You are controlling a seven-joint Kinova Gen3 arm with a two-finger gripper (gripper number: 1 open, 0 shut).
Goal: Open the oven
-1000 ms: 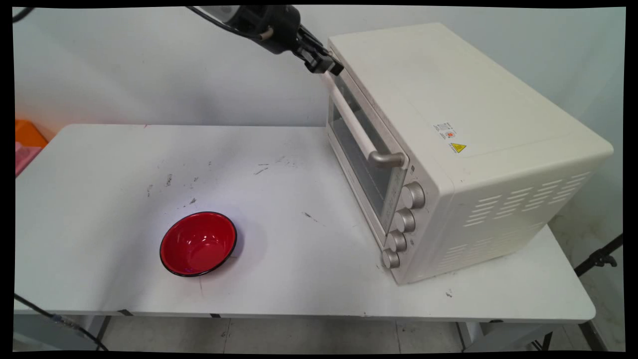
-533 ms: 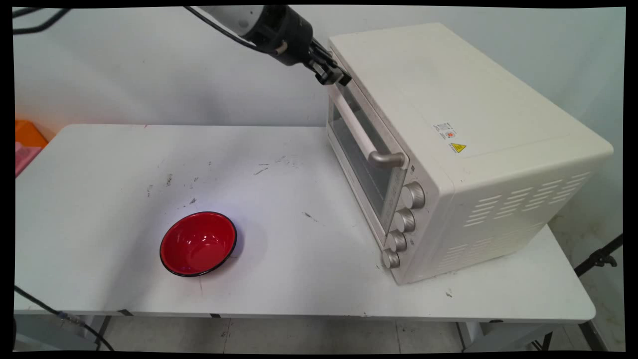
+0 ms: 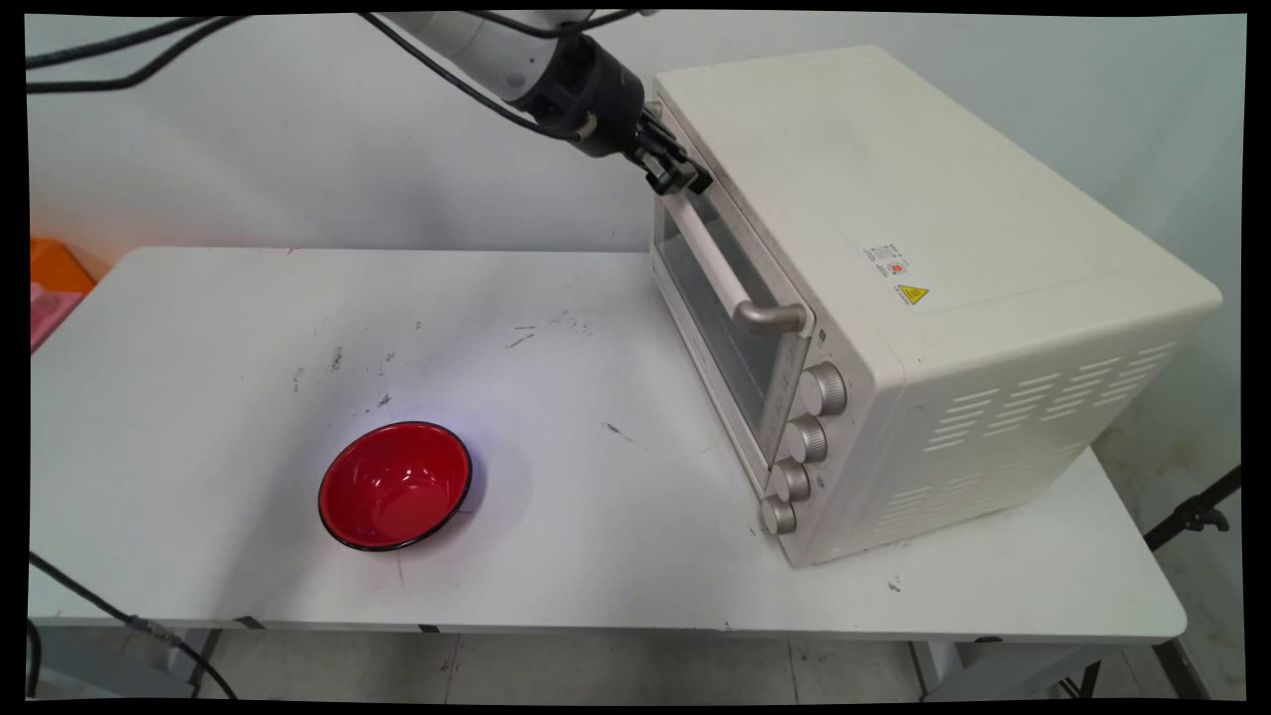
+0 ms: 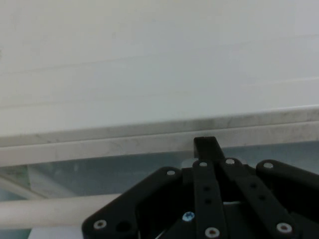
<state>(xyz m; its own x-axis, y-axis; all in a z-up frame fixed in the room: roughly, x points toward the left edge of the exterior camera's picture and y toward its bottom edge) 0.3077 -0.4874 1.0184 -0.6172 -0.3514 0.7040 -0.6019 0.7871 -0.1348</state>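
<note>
A cream toaster oven (image 3: 923, 228) stands at the table's right, its glass door (image 3: 717, 308) closed and facing left. My gripper (image 3: 683, 181) is shut with nothing in it, and its tips are at the door's upper edge near the far top corner, just above the bar handle (image 3: 711, 263). In the hand view the closed fingertips (image 4: 206, 145) meet the door's top edge (image 4: 99, 144), and the handle (image 4: 45, 211) runs below at the left. A red bowl (image 3: 395, 485) with a black rim sits far off on the table's near left.
Four knobs (image 3: 806, 437) line the oven's front at its near end. The white table (image 3: 556, 397) carries scuff marks. An orange and pink box (image 3: 50, 283) shows at the left edge. Black cables hang from the arm (image 3: 477, 50).
The gripper has come down and to the right, from beside the oven's top far corner onto the door's upper edge. The oven and the bowl have stayed put.
</note>
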